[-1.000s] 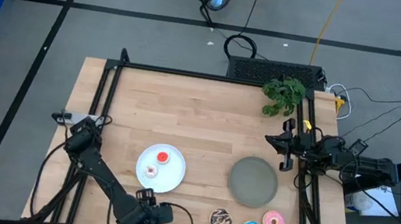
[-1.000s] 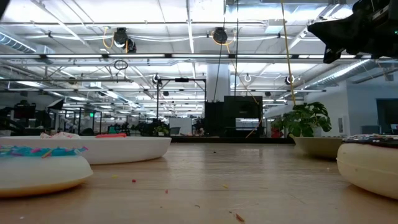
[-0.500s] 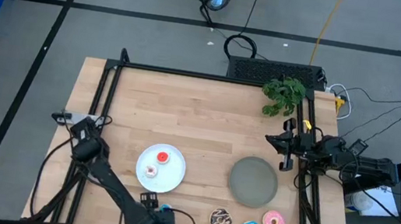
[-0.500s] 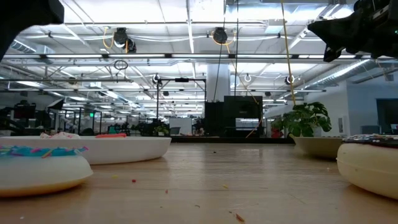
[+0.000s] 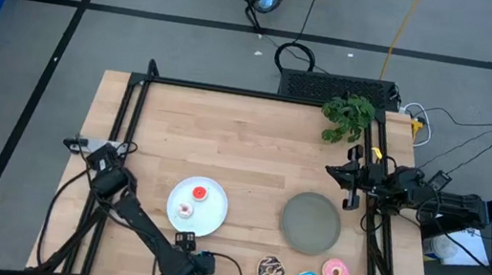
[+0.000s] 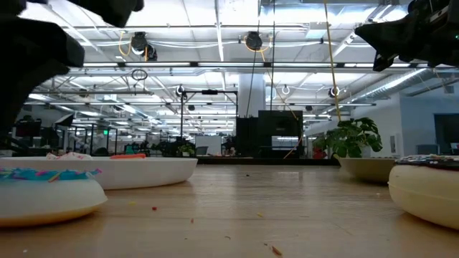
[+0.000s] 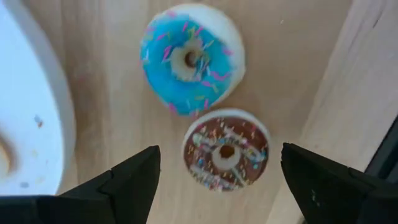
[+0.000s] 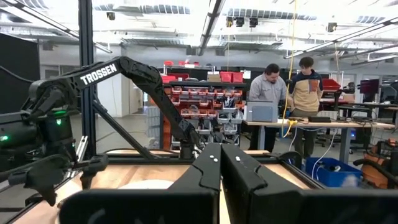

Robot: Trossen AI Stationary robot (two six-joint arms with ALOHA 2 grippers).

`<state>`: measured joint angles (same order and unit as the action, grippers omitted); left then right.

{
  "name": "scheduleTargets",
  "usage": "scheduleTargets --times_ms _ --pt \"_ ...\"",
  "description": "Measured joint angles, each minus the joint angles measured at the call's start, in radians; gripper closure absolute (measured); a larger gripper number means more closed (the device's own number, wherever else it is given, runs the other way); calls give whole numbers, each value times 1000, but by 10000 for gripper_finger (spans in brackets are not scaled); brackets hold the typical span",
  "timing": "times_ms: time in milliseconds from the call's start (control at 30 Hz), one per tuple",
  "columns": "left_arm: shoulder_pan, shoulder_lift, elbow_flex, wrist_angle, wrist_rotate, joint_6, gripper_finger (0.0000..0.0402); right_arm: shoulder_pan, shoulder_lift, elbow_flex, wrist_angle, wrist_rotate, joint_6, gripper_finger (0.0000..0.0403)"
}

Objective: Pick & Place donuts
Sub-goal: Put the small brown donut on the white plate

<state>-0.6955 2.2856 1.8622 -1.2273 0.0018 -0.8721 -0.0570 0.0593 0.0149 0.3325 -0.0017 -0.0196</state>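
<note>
- The chocolate sprinkled donut (image 7: 226, 151) is lying flat on the counter (image 5: 254, 148), just beside the blue-iced donut (image 7: 190, 57) and near the white plate (image 5: 177, 193).
- It is judged light, rigid and smooth; it is best taken across the outer rim.
- The left pincer (image 7: 217, 180) is being held above the chocolate donut, jaws wide apart, empty.
- The right pincer (image 5: 353, 177) is parked beyond the grey plate (image 5: 311, 222), jaws together.

bright overhead ceiling lights; left wrist view blurred, low view foreground soft
</note>
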Motion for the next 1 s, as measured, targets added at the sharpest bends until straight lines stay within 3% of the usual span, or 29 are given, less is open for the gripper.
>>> scheduleTargets --times_ms 533,1000 --pt "22 -7 -90 108 61 48 78 0 0 0 0 0 0 403" --pt "19 -10 -92 109 34 59 240 0 0 0 0 0 0 403"
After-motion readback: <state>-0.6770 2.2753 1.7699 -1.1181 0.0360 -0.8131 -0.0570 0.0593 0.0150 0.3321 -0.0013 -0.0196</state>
